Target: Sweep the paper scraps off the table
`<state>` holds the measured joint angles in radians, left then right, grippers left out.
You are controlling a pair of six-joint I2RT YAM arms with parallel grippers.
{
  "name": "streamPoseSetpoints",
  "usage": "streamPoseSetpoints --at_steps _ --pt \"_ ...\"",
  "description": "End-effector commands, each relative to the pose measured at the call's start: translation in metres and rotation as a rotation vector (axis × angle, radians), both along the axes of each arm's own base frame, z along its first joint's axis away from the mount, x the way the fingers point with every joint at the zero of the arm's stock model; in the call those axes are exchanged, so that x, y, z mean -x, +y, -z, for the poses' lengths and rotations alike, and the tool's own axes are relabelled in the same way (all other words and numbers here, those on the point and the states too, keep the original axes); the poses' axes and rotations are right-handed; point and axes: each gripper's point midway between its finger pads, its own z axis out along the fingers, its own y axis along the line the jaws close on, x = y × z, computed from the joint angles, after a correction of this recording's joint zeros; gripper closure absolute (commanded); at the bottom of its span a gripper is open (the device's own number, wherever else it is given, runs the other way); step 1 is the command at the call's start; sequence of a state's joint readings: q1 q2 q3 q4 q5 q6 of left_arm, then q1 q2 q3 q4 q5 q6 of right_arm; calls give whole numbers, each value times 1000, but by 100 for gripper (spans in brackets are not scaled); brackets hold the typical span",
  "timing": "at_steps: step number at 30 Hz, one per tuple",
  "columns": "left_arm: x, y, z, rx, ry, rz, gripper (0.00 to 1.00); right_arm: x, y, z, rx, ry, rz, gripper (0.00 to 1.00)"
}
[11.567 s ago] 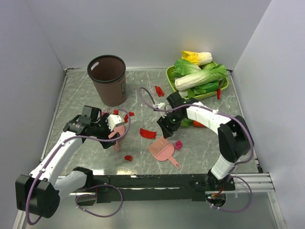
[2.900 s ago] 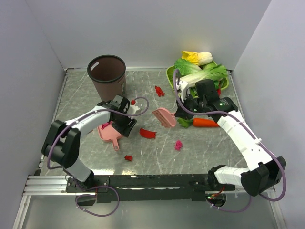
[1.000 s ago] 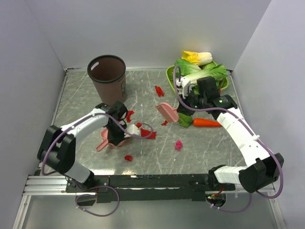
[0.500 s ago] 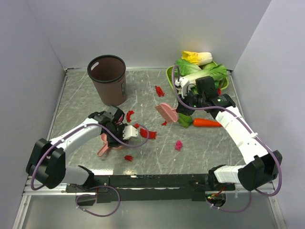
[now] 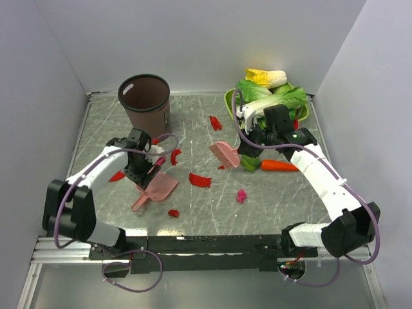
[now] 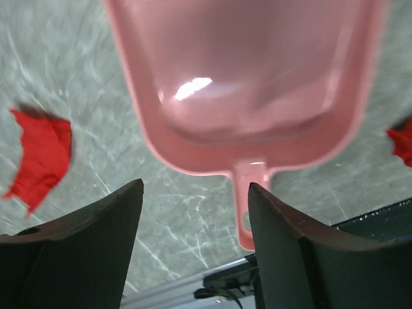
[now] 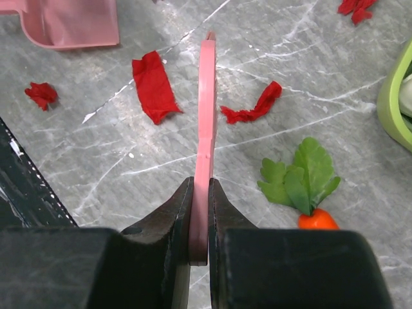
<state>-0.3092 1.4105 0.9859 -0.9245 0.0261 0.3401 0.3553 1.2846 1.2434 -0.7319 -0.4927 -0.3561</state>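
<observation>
The pink dustpan lies on the grey table, its handle pointing to the near left. My left gripper hovers open just above the dustpan's back edge, holding nothing. In the left wrist view the dustpan fills the top, and its handle runs down beside the right finger. My right gripper is shut on the pink brush, held above the table's middle. Paper scraps are scattered about: red and magenta.
A brown bin stands at the back left. A green tray of leafy vegetables sits at the back right. An orange carrot lies under the right arm. Pale walls close in three sides, and a black rail runs along the near edge.
My left gripper has opened and let go of the dustpan, then swung back to the left. The dustpan now lies flat on the table. The right arm has lifted the brush.
</observation>
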Motion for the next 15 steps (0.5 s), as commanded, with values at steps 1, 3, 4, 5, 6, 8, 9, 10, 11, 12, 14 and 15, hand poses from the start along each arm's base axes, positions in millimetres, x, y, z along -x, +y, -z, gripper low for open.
streamPoseSetpoints --at_steps 1,3,4,5,6,8,9,10,11,12,14,15 --pt "-16 9 6 -3 8 -155 32 -10 8 -18 -54 -38 -12 100" --pt "-26 9 9 4 -4 -177 34 -11 10 -19 -59 -39 -14 100" --pt "-32 8 10 11 -21 -188 37 -11 10 -19 -60 -38 -14 100" --pt "-36 8 11 12 -26 -191 39 -11 10 -19 -61 -38 -14 100" --pt "-38 7 16 9 -12 -196 41 -10 9 -18 -59 -35 -10 100" --pt "-42 7 20 9 -4 -209 52 -9 9 -19 -58 -40 -13 100" --pt "-43 4 24 24 12 -209 55 -10 8 -18 -53 -42 -8 100" --pt "-44 3 26 31 10 -221 58 -10 7 -19 -49 -47 -6 100" --pt "-47 1 28 41 -2 -225 59 -10 6 -18 -46 -45 -4 100" --pt "-49 0 28 49 -8 -227 60 -9 6 -17 -44 -45 -4 100" --pt "-48 -3 32 64 1 -231 64 -9 4 -18 -39 -50 -2 100" --pt "-48 -4 36 63 12 -231 64 -10 3 -17 -34 -49 3 100"
